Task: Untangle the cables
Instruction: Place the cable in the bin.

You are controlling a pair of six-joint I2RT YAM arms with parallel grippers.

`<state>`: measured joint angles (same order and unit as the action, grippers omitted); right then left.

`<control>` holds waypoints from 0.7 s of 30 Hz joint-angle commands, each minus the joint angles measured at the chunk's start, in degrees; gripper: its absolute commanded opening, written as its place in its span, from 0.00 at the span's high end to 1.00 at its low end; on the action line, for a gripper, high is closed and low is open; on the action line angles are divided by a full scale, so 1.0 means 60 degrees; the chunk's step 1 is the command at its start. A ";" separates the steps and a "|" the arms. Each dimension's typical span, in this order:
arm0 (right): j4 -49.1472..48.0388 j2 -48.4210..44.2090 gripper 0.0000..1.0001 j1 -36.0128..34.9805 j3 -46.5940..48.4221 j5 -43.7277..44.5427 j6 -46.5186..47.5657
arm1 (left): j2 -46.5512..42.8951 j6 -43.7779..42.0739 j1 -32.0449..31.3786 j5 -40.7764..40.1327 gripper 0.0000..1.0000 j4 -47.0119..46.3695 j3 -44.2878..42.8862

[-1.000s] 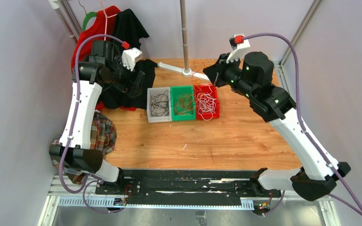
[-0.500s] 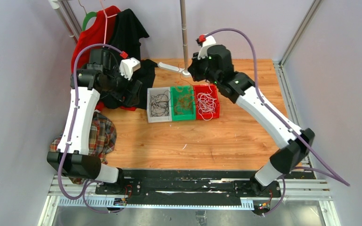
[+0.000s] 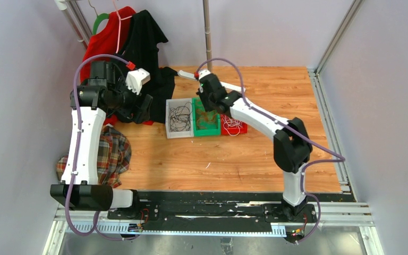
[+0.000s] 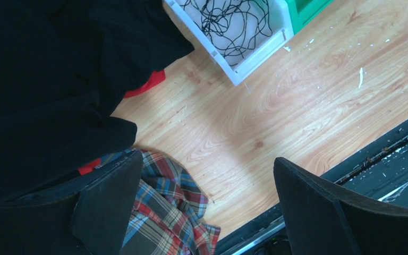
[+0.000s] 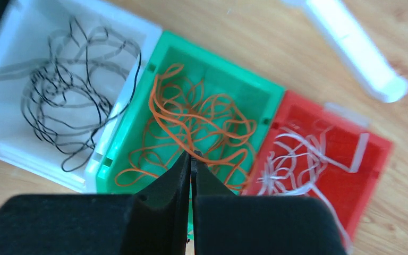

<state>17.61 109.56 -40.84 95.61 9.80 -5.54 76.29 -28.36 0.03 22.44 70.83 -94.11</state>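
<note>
Wooden table (image 3: 244,159): right pincer (image 5: 191,155) has swung over green bin (image 5: 228,74).

Pale lilac walls (image 3: 21,79) are enclosing a wooden desk (image 3: 244,159). Red and black garments (image 3: 144,32) are hanging in the far left corner, and a plaid shirt (image 3: 114,154) is lying over the desk's left edge.

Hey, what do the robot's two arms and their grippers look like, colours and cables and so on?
Both the left arm and the right arm have white shells with black joints. A purple cable runs along each; the left wrist carries a red plug. The left gripper and right gripper have matte black, wedge-shaped fingers.
</note>
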 commanded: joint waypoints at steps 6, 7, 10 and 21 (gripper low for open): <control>0.0433 0.1780 0.99 -0.0403 -0.0191 0.0331 0.0298 | -0.0216 -0.0238 0.0402 -0.0004 0.02 0.0032 0.0418; 0.0435 0.1908 0.99 -0.0414 -0.0169 0.0285 0.0267 | -0.0220 -0.0232 0.0417 -0.0004 0.02 -0.0018 0.0431; 0.0689 0.2236 0.99 -0.0455 0.0159 0.0061 0.0242 | -0.0276 -0.0016 0.0434 -0.0077 0.02 -0.0370 0.0658; 0.1159 -0.0826 0.36 -0.0501 -0.0413 -0.0313 0.0345 | -0.0422 0.0400 0.0441 -0.0686 0.02 -0.0994 0.1074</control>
<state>24.25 114.28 -43.13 95.42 7.84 -4.38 75.70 -27.33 2.15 19.92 67.44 -87.48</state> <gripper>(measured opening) 0.611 0.978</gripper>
